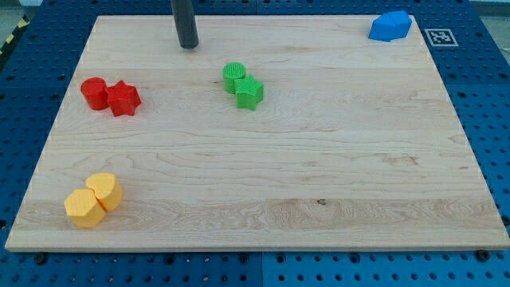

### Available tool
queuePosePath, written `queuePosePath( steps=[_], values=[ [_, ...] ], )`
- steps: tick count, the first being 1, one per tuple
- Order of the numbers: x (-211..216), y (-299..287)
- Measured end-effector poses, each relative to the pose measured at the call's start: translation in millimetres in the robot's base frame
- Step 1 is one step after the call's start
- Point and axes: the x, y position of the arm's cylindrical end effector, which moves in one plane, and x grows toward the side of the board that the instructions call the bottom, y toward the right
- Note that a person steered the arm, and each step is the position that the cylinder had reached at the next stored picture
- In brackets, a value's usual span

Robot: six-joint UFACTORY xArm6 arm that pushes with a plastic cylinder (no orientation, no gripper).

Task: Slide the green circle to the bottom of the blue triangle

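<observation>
The green circle (233, 76) lies above the board's centre, touching a green star-like block (249, 92) at its lower right. A blue block (390, 26), whose shape is hard to make out, sits at the view's top right corner of the board. My tip (188, 45) is near the top edge, up and to the left of the green circle, apart from it.
A red circle (94, 92) and a red star (123, 98) touch at the view's left. Two yellow blocks (94, 200) touch at the bottom left. The wooden board (319, 159) lies on a blue pegboard table.
</observation>
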Motion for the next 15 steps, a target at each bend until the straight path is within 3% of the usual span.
queuePosePath(
  steps=[1, 3, 4, 10, 13, 15],
  values=[
    [1.5, 0.0],
    [85.6, -3.1],
    [88.6, -3.1],
    [100.5, 296.8],
    [139.1, 390.9],
    [145.0, 403.1]
  ],
)
